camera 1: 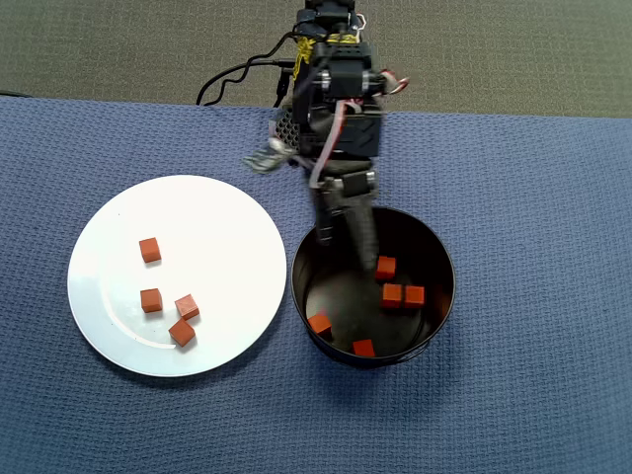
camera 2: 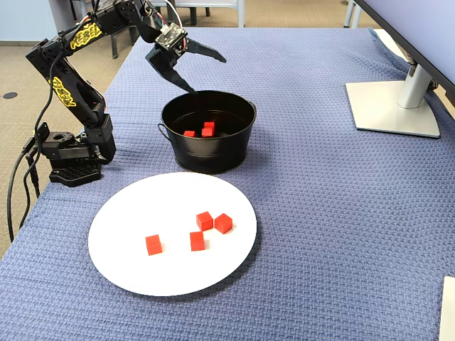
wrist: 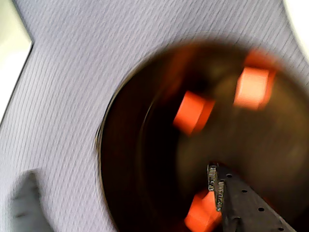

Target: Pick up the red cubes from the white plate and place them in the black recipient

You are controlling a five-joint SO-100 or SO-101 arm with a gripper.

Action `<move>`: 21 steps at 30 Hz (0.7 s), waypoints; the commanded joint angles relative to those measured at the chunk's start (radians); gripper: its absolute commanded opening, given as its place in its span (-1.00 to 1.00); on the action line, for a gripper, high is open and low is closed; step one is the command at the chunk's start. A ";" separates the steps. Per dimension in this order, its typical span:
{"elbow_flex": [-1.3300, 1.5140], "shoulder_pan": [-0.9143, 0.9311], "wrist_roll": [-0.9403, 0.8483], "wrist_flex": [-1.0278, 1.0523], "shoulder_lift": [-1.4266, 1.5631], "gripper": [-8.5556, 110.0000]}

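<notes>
A blue woven cloth [camera 2: 341,213] covers the tabletop. On it lies the white plate [camera 2: 128,270], and just beside it stands the black pot [camera 2: 207,153], with a narrow gap between the two in the overhead view. The black arm [camera 2: 67,85] rises from its base at the cloth's edge and reaches over the pot's far rim. Its hand [camera 2: 206,74] hangs above the pot with the two fingers spread wide apart and nothing between them. Four red cubes [camera 1: 166,296] sit on the plate: one alone toward the arm's side, three clustered closer together. Five more cubes [camera 1: 392,293] lie on the pot's floor in the overhead view. The wrist view is blurred; it shows the pot's dark inside, some orange cubes and both fingers [wrist: 241,203].
</notes>
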 commanded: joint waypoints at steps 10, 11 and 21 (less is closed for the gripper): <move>0.207 0.653 -0.607 -0.322 -0.086 -0.27; 0.221 0.687 -0.584 -0.341 -0.098 -0.33; 0.160 0.839 -0.603 -0.186 -0.360 -0.42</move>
